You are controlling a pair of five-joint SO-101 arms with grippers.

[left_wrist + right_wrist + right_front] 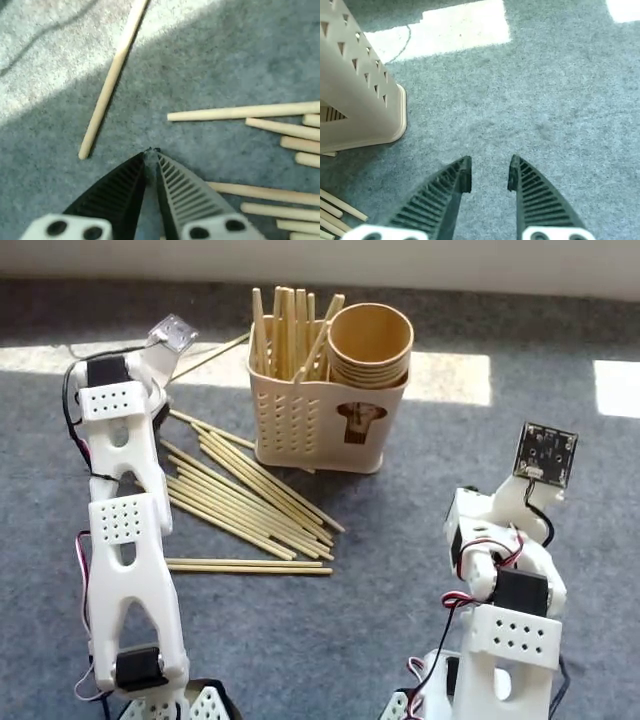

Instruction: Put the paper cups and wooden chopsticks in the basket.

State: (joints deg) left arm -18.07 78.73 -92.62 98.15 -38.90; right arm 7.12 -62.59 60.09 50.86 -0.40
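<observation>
The paper cups sit stacked inside the basket, on its right side from the high view. A bunch of wooden chopsticks stands upright next to them. Plenty more loose chopsticks lie fanned out on the grey table, just left of and in front of the basket. The left jaws are closed tip to tip with nothing in them, down low by the ends of those sticks and near one stray chopstick. The right jaws are partly open and empty, over the table near the basket's corner.
</observation>
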